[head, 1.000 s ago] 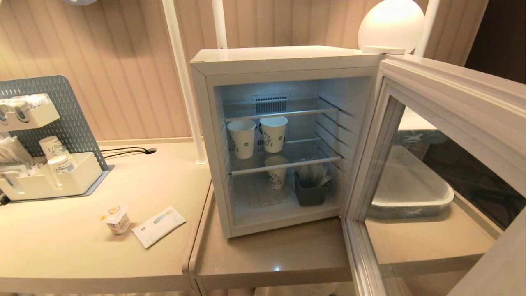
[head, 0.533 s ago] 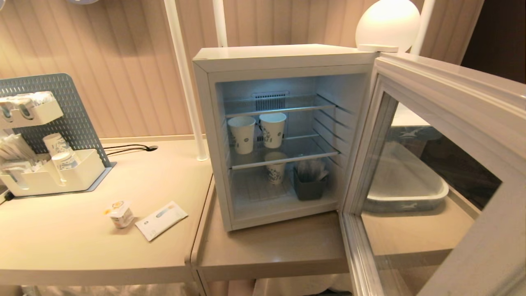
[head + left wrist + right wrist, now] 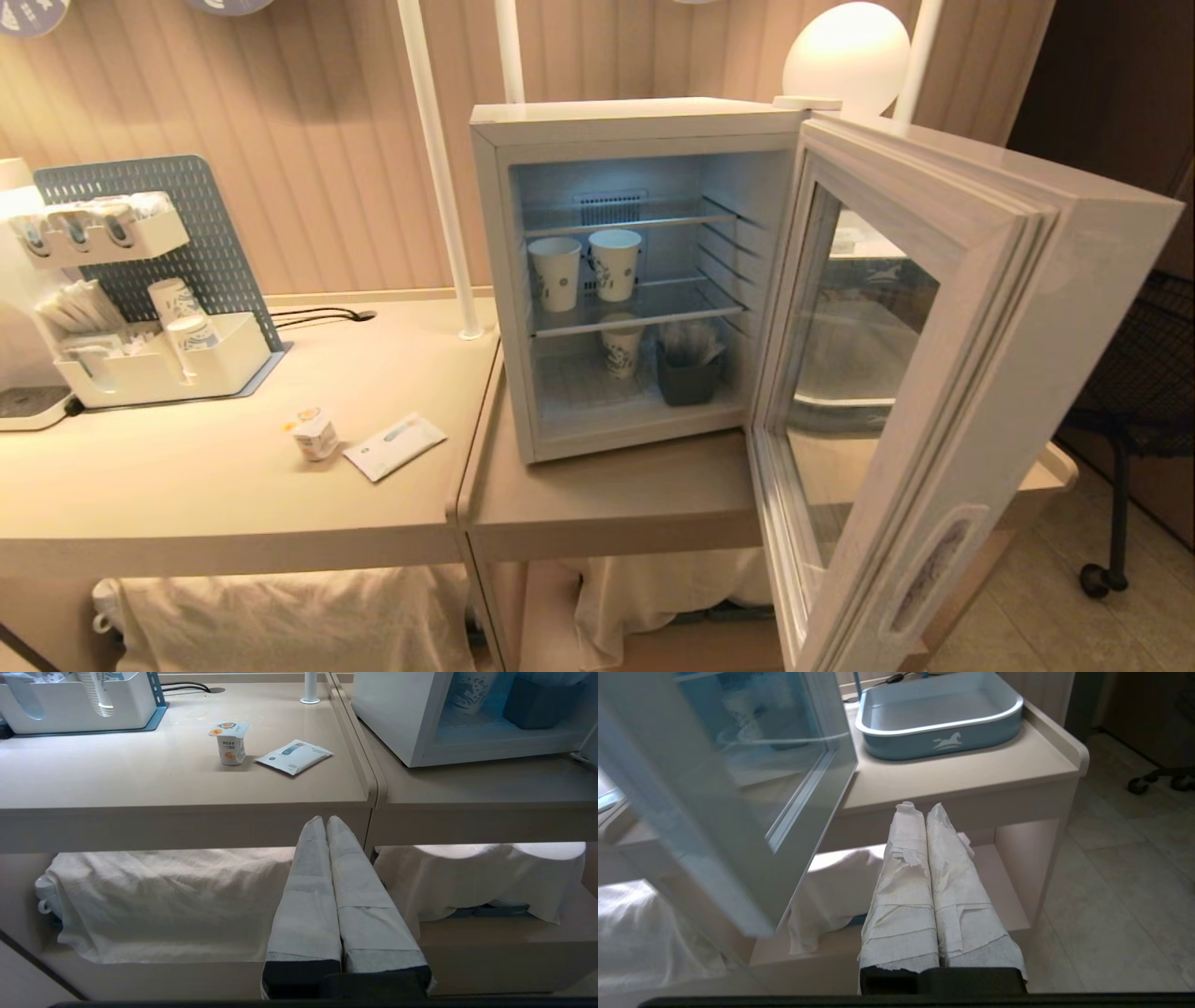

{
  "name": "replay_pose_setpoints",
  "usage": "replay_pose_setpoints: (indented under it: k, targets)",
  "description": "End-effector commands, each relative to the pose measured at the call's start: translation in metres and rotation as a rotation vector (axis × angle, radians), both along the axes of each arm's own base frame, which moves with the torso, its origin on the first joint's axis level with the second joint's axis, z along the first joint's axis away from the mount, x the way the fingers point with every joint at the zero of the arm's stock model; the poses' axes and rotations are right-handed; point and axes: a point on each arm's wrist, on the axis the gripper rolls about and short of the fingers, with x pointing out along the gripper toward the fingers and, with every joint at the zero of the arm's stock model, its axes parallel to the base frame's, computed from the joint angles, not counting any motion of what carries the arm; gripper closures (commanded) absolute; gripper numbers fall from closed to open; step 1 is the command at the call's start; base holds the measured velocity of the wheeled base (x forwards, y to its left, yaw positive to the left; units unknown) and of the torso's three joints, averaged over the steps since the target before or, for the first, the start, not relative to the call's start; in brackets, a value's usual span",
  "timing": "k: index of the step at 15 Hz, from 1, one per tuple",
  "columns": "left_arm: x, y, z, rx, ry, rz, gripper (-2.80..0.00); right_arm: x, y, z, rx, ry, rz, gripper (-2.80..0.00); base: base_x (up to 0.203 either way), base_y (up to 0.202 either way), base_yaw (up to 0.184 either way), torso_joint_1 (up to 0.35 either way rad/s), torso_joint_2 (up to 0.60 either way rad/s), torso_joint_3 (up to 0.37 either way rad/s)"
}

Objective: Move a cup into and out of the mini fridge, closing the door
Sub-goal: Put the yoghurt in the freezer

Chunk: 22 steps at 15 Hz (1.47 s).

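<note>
A: Start with the left pincer (image 3: 325,820). How does it stand?

B: Its two wrapped fingers are pressed together, with nothing between them. It hangs low in front of the worktop (image 3: 140,774), its tips level with the front edge, clear of everything on top.

A: And the right pincer (image 3: 920,808)?

B: The same: fingers together, holding nothing. It sits before the right end of the worktop, beside the swung-out door (image 3: 705,788), not touching it. Neither arm shows in the head view.

A: Where is the cup (image 3: 315,434)?

B: Upright on the left part of the worktop, foil lid on top, well apart from both pincers. Just beside it, on the fridge side, lies a flat white sachet (image 3: 394,446); a narrow gap separates the two.

A: The mini fridge (image 3: 597,271)?

B: It stands on the section of the worktop to the right of the cup. The door (image 3: 934,373) is wide open, hinged on the right, its glass window facing out. Inside, two paper cups (image 3: 583,269) stand on the middle glass shelf; below are another paper cup (image 3: 620,350) and a dark grey bin (image 3: 688,383).

A: Anything further out?

B: A white organiser (image 3: 154,369) with a blue pegboard back at the far left, a blue-grey tray (image 3: 941,718) behind the door, and white cloth (image 3: 163,900) draped on the shelf under the worktop.
</note>
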Motion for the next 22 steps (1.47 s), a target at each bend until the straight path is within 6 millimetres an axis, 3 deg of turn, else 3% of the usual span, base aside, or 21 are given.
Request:
replay_pose_setpoints:
  k: [1,4,12,22]
  targets:
    - [0.0,0.0,-0.0001,0.0,0.001,0.0,0.0,0.0001,0.0,0.0,0.001,0.001,0.001,0.0,-0.191,0.0,-0.001,0.004,0.0,0.002]
    - [0.0001,0.0,-0.0005,0.0,0.003,0.001,0.0,0.0001,0.0,0.0,0.001,0.001,0.001,0.0,-0.161,0.0,0.004,0.004,0.0,0.001]
    - [0.0001,0.0,-0.0005,-0.002,0.003,0.004,0.0,0.0001,0.0,0.0,0.001,0.001,0.001,0.0,0.0,0.009,0.0,0.0,0.0,0.001]
    - [0.0001,0.0,-0.0004,-0.005,0.001,0.004,0.0,0.0001,0.0,0.0,0.001,0.001,0.001,0.0,0.0,0.189,-0.001,0.002,0.0,0.002]
